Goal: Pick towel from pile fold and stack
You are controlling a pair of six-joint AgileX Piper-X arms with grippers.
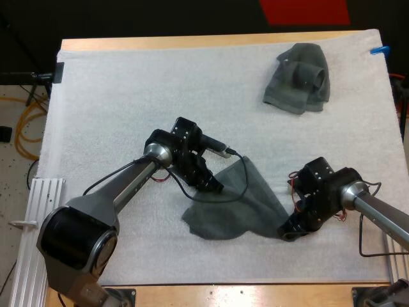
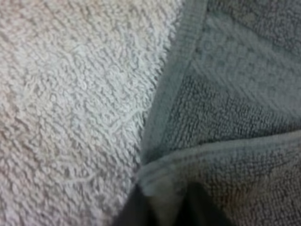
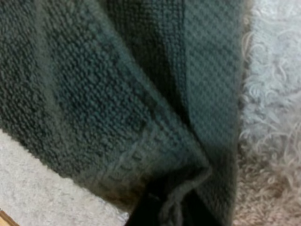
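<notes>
A dark grey-green towel [image 1: 239, 203] lies partly folded on the white mat [image 1: 128, 96], between my two arms. My left gripper [image 1: 215, 185] is shut on the towel's left edge, where a hemmed fold [image 2: 188, 162] is pinched between its dark fingers [image 2: 136, 212]. My right gripper [image 1: 289, 230] is shut on the towel's right corner, with the bunched hem [image 3: 178, 183] pressed between its fingers. A second towel [image 1: 299, 78] lies crumpled at the mat's far right.
Bare white mat [image 2: 70, 94] stretches to the left and far side of the held towel. The table's wooden front edge [image 1: 243, 293] runs well in front of both grippers.
</notes>
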